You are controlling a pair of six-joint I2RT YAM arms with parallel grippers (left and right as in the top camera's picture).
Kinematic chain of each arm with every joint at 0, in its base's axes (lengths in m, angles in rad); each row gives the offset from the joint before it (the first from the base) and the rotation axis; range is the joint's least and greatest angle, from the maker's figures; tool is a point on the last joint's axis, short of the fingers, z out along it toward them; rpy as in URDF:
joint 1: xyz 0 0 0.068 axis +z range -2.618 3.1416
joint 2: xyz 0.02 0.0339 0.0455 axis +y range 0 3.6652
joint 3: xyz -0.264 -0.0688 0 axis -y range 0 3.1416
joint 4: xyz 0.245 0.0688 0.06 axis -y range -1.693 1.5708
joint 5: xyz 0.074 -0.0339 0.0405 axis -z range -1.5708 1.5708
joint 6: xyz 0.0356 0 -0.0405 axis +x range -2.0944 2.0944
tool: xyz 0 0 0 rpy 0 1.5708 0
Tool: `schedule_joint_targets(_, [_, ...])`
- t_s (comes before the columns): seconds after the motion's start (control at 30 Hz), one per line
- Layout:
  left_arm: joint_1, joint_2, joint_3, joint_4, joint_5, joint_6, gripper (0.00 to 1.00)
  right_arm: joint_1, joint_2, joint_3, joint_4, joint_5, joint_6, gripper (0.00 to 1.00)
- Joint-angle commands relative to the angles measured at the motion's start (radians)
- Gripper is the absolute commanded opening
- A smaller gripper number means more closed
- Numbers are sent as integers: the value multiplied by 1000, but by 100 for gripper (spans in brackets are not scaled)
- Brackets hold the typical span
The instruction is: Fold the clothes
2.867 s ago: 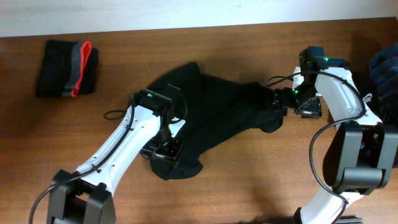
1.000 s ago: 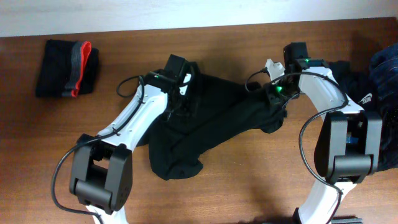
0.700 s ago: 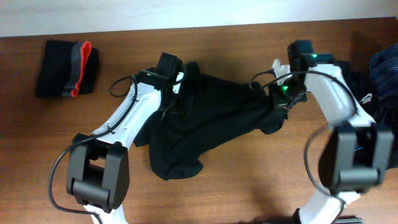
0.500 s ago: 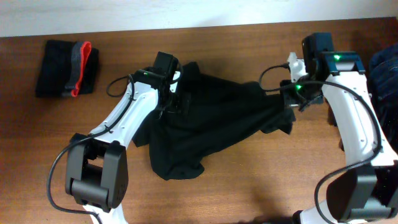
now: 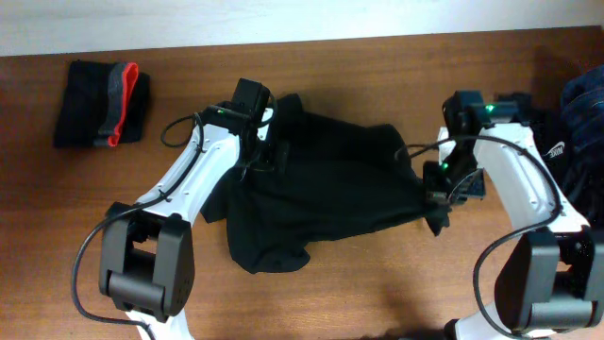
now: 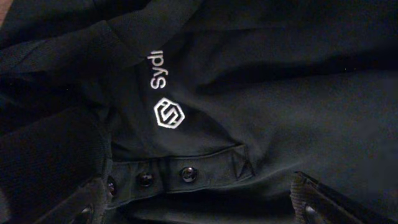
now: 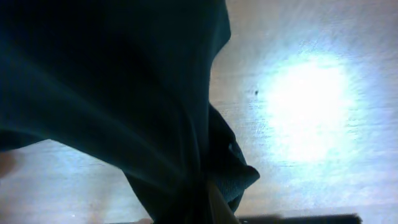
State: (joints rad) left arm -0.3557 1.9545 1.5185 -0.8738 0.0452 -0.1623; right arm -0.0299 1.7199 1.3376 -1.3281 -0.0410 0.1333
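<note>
- Black shirt (image 5: 326, 189) lies crumpled and spread in the middle of the wooden tabletop (image 5: 377, 293), between the two arms.
- Its right edge is caught in the right end effector (image 5: 433, 196), whose jaws are closed tight on the fabric, drawing that side into a stretched point.
- From the right wrist view, the dark cloth hangs away from the pinched spot in long folds, with the brightly lit tabletop showing beyond it.
- The left end effector (image 5: 268, 151) sits over the upper left part of the shirt, near its collar, with its jaws spread wide and gripping nothing.
- From the left wrist view, a white logo (image 6: 169, 114), six-sided with white lettering just above it, shows on the chest.
- Just below the logo runs a buttoned strip (image 6: 165, 177) with three dark buttons.
- The fingers (image 6: 314, 200) show at the bottom corners of that view, one on each side of the buttoned strip; whether they touch the cloth cannot be told.
- A folded garment (image 5: 102, 102), black with a grey and red band, lies at the far left of the tabletop, well apart from the shirt.
- A heap of dark and blue clothes (image 5: 578, 104) sits at the right edge, near the right arm.
</note>
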Motion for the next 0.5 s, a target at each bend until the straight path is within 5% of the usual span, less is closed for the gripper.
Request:
schedule_joint_targets(0.0, [6,8,6,0,11,-8,95,4,3,-63,10,19,43,4])
schedule_joint_targets(0.13, [8,8,6,0,11,-8,95,3,3,-130,35,20,64,5])
schedule_joint_targets(0.23, [8,8,6,7,12,-8,94,3,3,-144,69,19,63,52])
schedule_joint_targets(0.27, [8,8,6,12,12,-8,94,3,3,-135,79,20,63,59])
schedule_joint_targets(0.47, [8,8,64,29,11,-1,94,2,3,87,79,19,59,70])
